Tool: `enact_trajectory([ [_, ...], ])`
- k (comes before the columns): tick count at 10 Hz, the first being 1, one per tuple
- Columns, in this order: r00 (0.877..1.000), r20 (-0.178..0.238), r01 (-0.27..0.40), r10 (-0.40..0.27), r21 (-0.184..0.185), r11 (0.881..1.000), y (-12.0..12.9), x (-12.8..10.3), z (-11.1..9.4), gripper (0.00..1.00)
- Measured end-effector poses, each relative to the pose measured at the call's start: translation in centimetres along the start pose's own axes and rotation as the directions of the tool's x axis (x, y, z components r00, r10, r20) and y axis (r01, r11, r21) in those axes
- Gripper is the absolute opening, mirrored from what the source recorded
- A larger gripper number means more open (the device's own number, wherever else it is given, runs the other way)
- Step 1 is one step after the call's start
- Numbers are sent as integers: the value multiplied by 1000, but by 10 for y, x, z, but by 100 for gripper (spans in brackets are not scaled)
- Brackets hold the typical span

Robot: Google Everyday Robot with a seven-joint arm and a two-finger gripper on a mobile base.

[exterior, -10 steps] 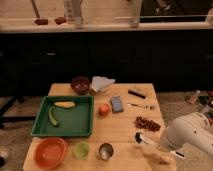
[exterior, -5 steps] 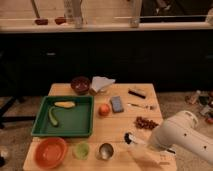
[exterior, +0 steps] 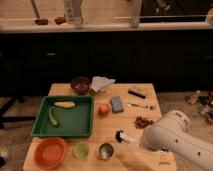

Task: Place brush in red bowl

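The brush has a dark rounded head pointing left and a white handle running right into my gripper, which sits at the end of the white arm at the table's front right. The gripper is shut on the handle and holds the brush well above the wooden table. The arm's bulk hides most of the fingers. The orange-red bowl stands empty at the front left corner, well to the left of the brush head.
A green cup and a metal cup stand between bowl and brush. A green tray holds a yellow and a green item. Farther back are a maroon bowl, white cloth, orange fruit, blue sponge, black bar, silver utensil and dark berries.
The arm has swung left along the table's front edge, carrying the brush with it. The brush head is now closer to the metal cup.
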Motion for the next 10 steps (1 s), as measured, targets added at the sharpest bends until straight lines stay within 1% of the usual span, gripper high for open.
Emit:
enact_trajectory([
  [2, 1000, 10, -18, 18, 2, 1000, 5, -11, -2, 0],
  [9, 1000, 8, -19, 19, 3, 1000, 5, -10, -2, 0],
  [10, 1000, 13, -21, 21, 4, 1000, 6, -11, -2, 0],
])
